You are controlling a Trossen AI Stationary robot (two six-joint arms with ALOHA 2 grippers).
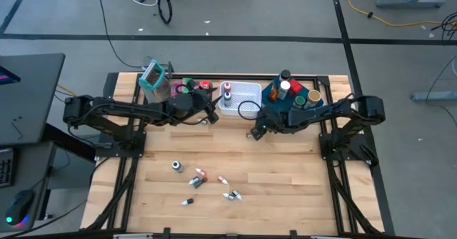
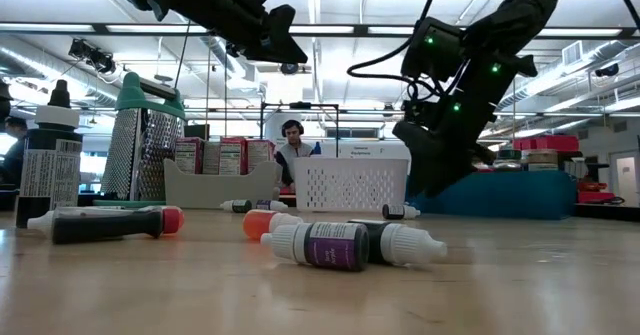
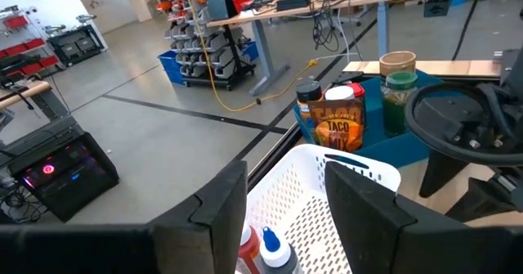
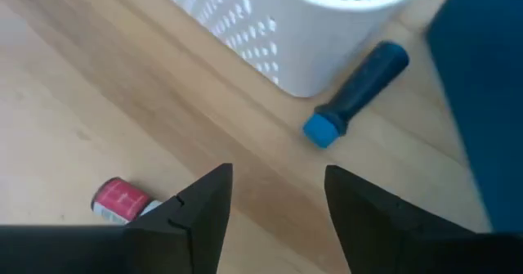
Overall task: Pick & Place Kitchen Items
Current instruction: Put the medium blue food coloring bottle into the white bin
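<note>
While a cluster of small bottles (image 1: pixel 207 184) lies loose on the near half of the tabletop (image 1: pixel 285 182), the sorting looks only partly done. At the far edge, the white mesh basket (image 1: pixel 243 95) already holds at least two small bottles, one red-capped and one blue-capped (image 3: pixel 274 253), seen in the left wrist view. The blue tray (image 1: pixel 314 103) carries jars and a taco seasoning container (image 3: pixel 337 123); the clear bin (image 2: pixel 215 187) at the left holds red and pink cartons (image 2: pixel 222 155), with a grater (image 2: pixel 148 135) just beside it. Left gripper (image 1: pixel 211 114) hovers above the basket's left side, fingers (image 3: pixel 216 213) spread, nothing between them. Right gripper (image 1: pixel 254 133) hangs low over the tabletop just in front of the basket, fingers (image 4: pixel 204 204) spread and empty; ahead of it a blue-capped dark tube (image 4: pixel 355 94) lies on the wood, beside the basket wall, and a red-labelled bottle (image 4: pixel 122 200) lies near its fingertips. Judgement: roughly half the goods are placed; left to do are the tube, the red-labelled bottle and the scattered near cluster of about eight items. The tube looks the likeliest next pick for the right arm.
</note>
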